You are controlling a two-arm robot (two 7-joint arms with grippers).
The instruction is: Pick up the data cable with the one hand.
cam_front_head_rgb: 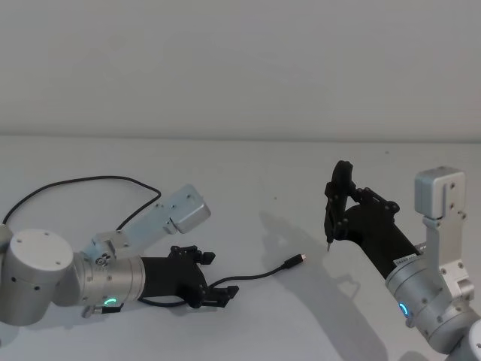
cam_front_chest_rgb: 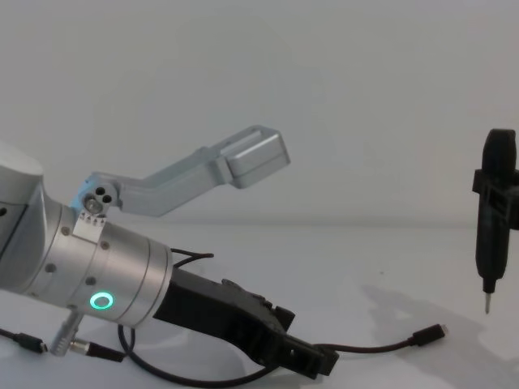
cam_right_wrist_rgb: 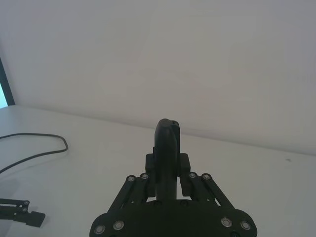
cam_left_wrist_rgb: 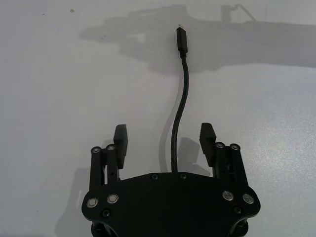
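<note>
The data cable [cam_front_head_rgb: 263, 274] lies on the white table, its slim plug [cam_front_head_rgb: 294, 261] with a silvery tip pointing right. My left gripper [cam_front_head_rgb: 216, 277] is low over the table and open. Its fingers [cam_left_wrist_rgb: 121, 140] straddle the cable [cam_left_wrist_rgb: 174, 143], one on each side with clear gaps and no contact. From the side, the left gripper [cam_front_chest_rgb: 308, 356] sits just above the cable [cam_front_chest_rgb: 381, 348]. My right gripper [cam_front_head_rgb: 342, 214] hovers to the right of the plug, shut on a narrow black upright tool [cam_front_head_rgb: 338, 199] with a thin pin tip.
The rest of the cord loops back across the table's far left [cam_front_head_rgb: 83, 180] and passes under my left arm. A plain white wall stands behind the table [cam_front_head_rgb: 248, 173]. The tool [cam_front_chest_rgb: 495, 219] hangs above the table at the right.
</note>
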